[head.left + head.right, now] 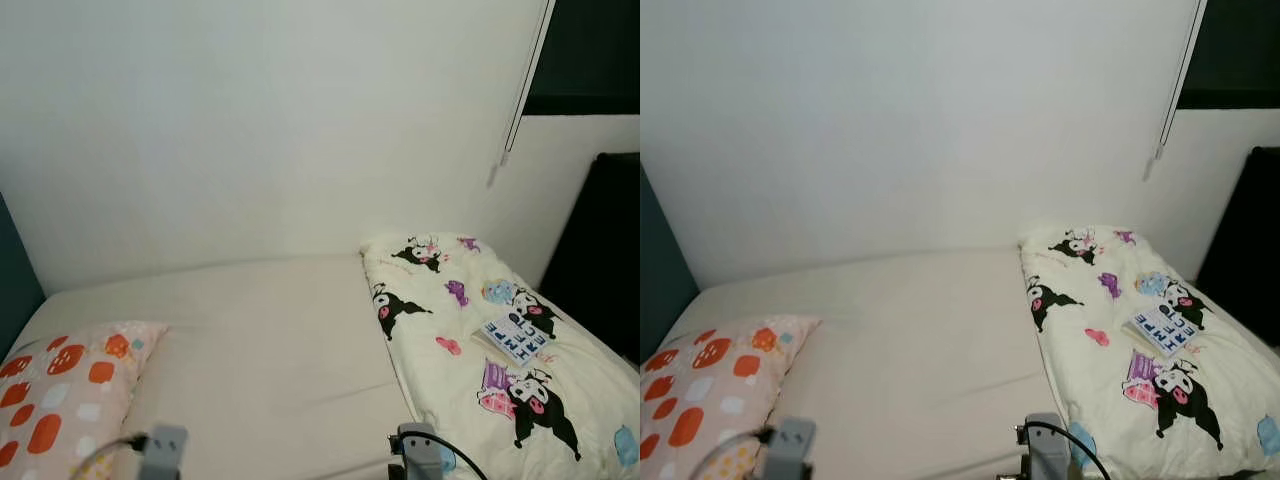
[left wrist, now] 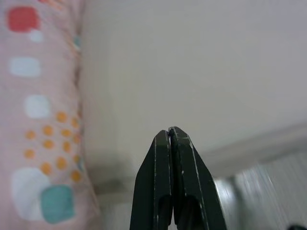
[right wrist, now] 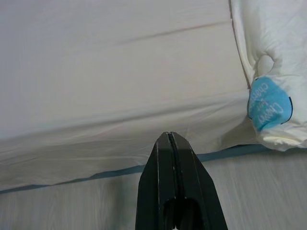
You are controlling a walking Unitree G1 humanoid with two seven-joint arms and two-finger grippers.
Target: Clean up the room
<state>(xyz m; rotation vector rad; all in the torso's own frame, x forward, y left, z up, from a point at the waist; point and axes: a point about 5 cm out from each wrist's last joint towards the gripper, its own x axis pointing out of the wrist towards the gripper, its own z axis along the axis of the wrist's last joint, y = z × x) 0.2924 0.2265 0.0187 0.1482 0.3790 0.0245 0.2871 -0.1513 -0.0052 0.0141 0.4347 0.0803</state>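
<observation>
A bed with a cream sheet (image 1: 260, 330) stands before me against a white wall. A pink pillow (image 1: 60, 395) with orange and white spots lies at its left end. A white quilt (image 1: 480, 340) printed with cartoon figures lies spread on the right half, and a small book (image 1: 513, 337) rests on top of it. My left gripper (image 2: 169, 136) is shut and empty, near the bed's front edge beside the pillow (image 2: 41, 120). My right gripper (image 3: 168, 139) is shut and empty too, low at the bed's front edge near the quilt's corner (image 3: 271, 103).
A dark panel (image 1: 600, 250) stands to the right of the bed and a window blind cord (image 1: 520, 90) hangs above it. A teal wall edge (image 1: 12, 270) is at the far left. Pale wood floor (image 3: 268, 191) lies under the bed's front edge.
</observation>
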